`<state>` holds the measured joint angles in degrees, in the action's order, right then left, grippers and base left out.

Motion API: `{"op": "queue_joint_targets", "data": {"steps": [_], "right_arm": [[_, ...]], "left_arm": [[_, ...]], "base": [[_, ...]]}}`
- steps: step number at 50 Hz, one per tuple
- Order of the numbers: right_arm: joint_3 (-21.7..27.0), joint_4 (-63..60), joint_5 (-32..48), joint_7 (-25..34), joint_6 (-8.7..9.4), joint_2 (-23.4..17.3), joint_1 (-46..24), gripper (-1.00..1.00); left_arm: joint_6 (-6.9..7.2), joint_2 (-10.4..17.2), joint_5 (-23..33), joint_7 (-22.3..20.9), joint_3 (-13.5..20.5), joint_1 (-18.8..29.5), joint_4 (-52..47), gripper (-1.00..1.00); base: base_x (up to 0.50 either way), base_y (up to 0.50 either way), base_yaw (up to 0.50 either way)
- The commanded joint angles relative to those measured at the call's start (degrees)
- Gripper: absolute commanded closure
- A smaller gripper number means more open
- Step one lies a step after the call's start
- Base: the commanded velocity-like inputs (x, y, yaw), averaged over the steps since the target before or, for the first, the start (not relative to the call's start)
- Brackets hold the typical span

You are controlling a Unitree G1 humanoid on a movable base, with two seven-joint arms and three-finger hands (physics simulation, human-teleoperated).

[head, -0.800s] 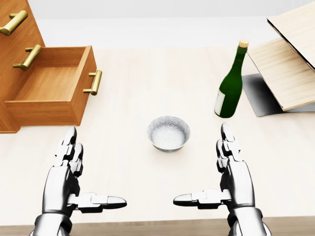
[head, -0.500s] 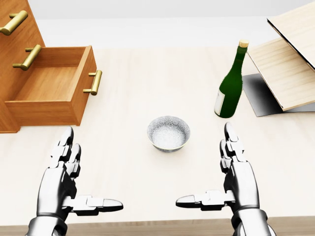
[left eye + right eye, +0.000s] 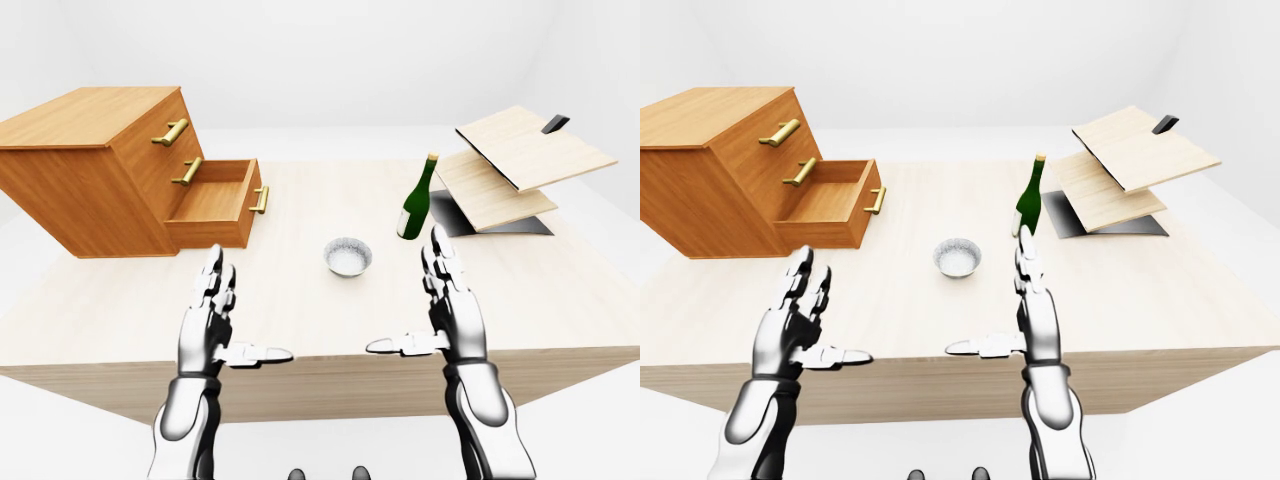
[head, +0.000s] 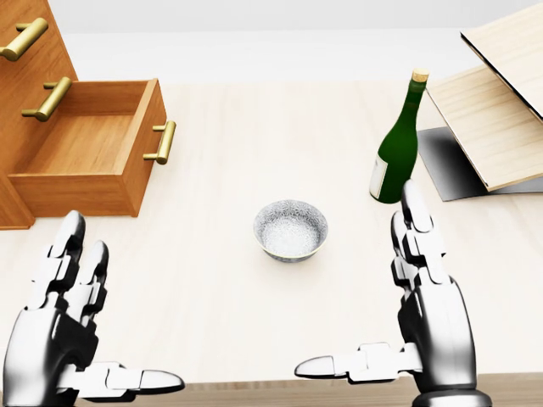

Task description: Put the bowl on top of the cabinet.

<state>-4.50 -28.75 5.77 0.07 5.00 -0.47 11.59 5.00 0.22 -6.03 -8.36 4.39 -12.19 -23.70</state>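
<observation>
Table (image 3: 300, 330) space is mostly taken up on the left of the left-eye view by the wooden cabinet (image 3: 90, 165), whose flat top is bare and whose bottom drawer (image 3: 215, 200) is pulled out, brass handles on all three drawers. Over on the right, a stack of tilted wooden boards (image 3: 510, 165) is propped above a dark tray, and a green wine bottle (image 4: 397, 140) is stood just to the left of them. The bowl (image 4: 290, 229), small and whitish, is sat upright near the middle of the table, well apart from the cabinet and nothing touching it. Both hands are held off it: the left hand (image 4: 59, 331) and right hand (image 4: 428, 309) are spread wide, fingers straight, thumbs pointed inward, nothing gripped. For the step in hand, reaching and grasping, the bowl would probably be best taken by one hand over the rim, thumb inside and fingers outside, or scooped from both sides; the right hand should be kept clear of the bottle, since it looks tippy. The lift should then be carried high enough that the open drawer and cabinet edge get cleared. A pale label can be seen on the bottle, but no writing can be read on it, and no brands are visible anywhere else.
</observation>
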Motion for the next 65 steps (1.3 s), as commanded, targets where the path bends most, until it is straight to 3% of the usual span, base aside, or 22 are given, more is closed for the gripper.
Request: {"op": "queue_joint_targets", "data": {"steps": [1,8,15,24,31,65], "right_arm": [[-3.12,-9.93,2.13,-0.99,0.0,-0.62,4.02,-1.0],[-5.32,-13.76,3.36,-1.84,0.0,-1.42,5.5,-1.0],[-5.48,-14.17,3.18,-2.07,0.0,-1.85,5.65,-0.99],[-5.31,-14.3,3.24,-1.85,0.0,-1.96,5.79,-1.0],[-5.78,-13.82,5.6,-1.02,0.0,-2.55,5.93,-0.99],[-6.99,-13.42,7.11,-0.79,0.0,-2.38,5.58,-0.99]], "left_arm": [[0.0,-1.21,-3.31,-2.69,2.53,-6.25,-12.81,-1.0],[0.0,-2.93,-7.96,-5.98,6.89,-9.27,-21.43,-1.0],[0.0,-4.77,-10.48,-8.55,11.1,-9.21,-25.48,-1.0],[0.0,-5.69,-11.22,-9.49,13.13,-8.46,-26.85,-1.0],[0.0,-5.94,-11.08,-9.59,13.8,-7.65,-26.89,-1.0],[0.0,-6.31,-11.98,-10.26,15.32,-7.41,-27.9,-1.0]], "base": [[0.0,0.0,0.0],[0.0,0.0,0.0],[0.0,0.0,0.0],[0.0,0.0,0.0],[0.0,0.03,0.0],[0.0,0.5,0.0]]}}
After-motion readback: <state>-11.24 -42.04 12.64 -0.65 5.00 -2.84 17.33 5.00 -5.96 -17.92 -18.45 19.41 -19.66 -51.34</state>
